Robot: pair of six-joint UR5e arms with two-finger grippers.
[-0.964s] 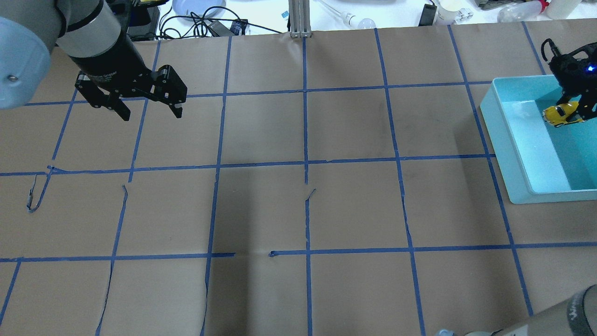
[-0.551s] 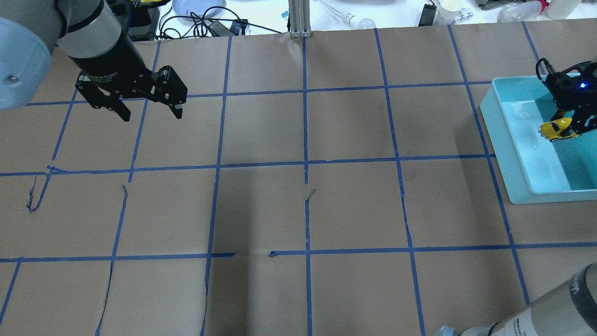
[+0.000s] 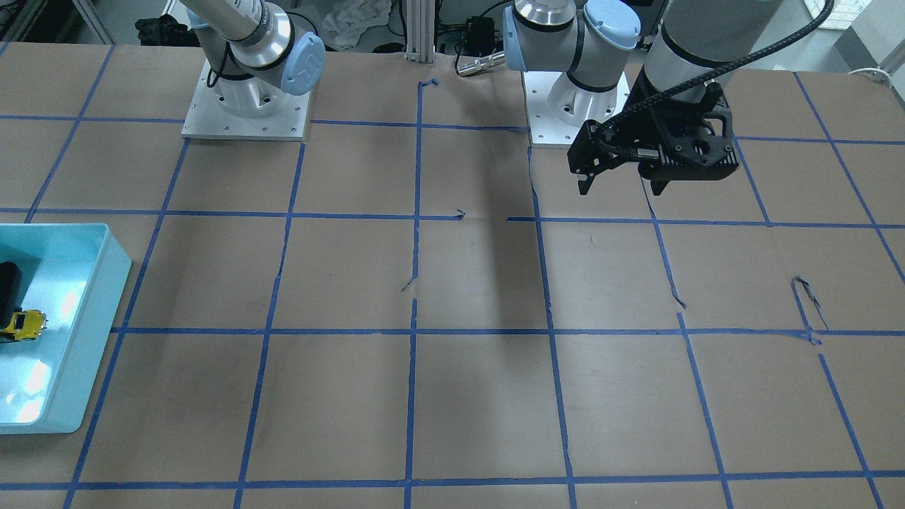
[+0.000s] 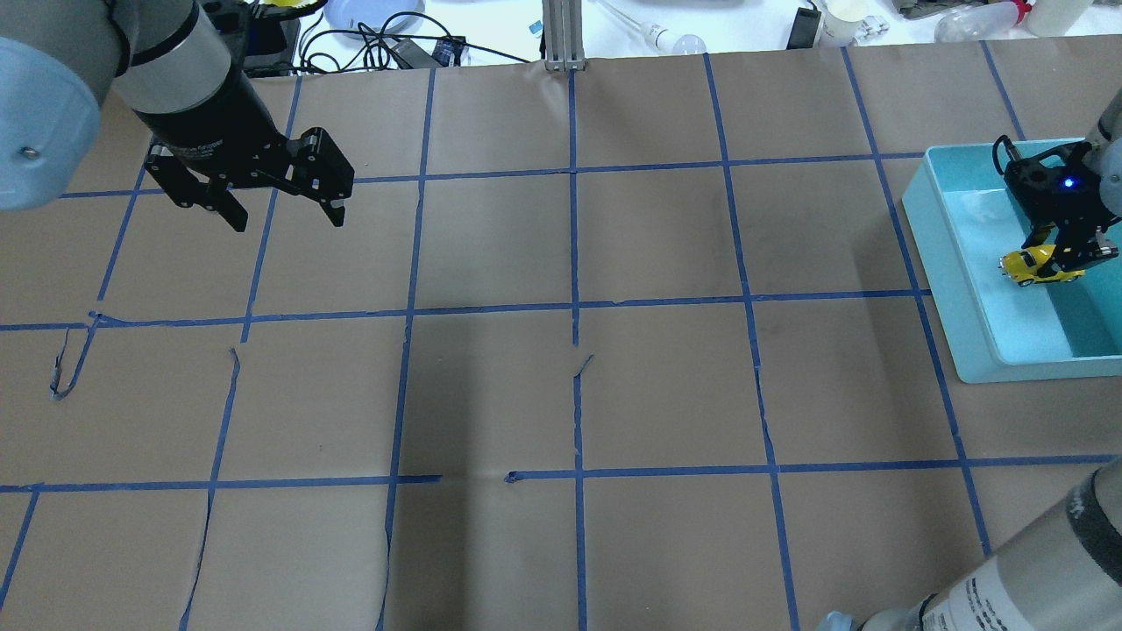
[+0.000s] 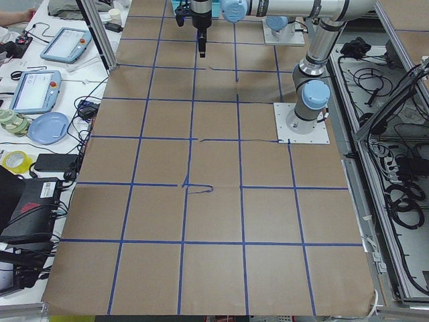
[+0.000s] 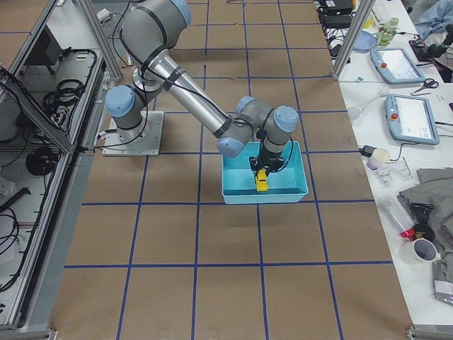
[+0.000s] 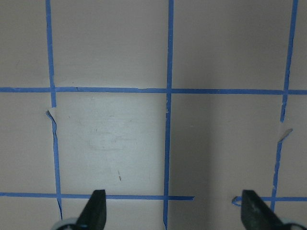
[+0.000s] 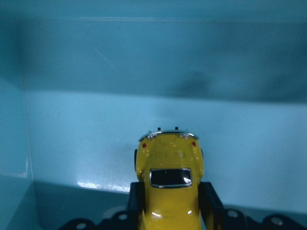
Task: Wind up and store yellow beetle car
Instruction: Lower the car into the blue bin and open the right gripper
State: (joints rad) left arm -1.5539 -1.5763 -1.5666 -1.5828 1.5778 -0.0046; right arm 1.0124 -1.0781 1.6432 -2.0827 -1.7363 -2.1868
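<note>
Right hand: the right hand [image 4: 1065,250] is closed on the car and reaches down inside the teal bin [image 4: 951,280].
Car: the yellow beetle car [image 8: 170,182] sits between this hand's fingers [image 8: 211,199], pinched at its flanks, with one end poking out past the fingertips.
Contact: I cannot tell whether the wheels touch the bin floor below the hand.
Step in hand: this looks like storing, the last part of the job, with the release not yet made.
Doing it well: lower straight down until the wheels rest, then part the fingers slowly. A wound spring may send the car rolling, so let it settle before lifting.
Edges: one bin wall stands ahead of the fingertips and another off to one side, both near. The one ahead should stop a runaway car.
Open room: straight up from the hand is the free way out, so lift before moving sideways over the rim.
Left hand: the left hand [image 4: 287,215] hangs over the desk [image 4: 666,386] with its fingers spread and nothing in them, well apart from the right hand.
</note>
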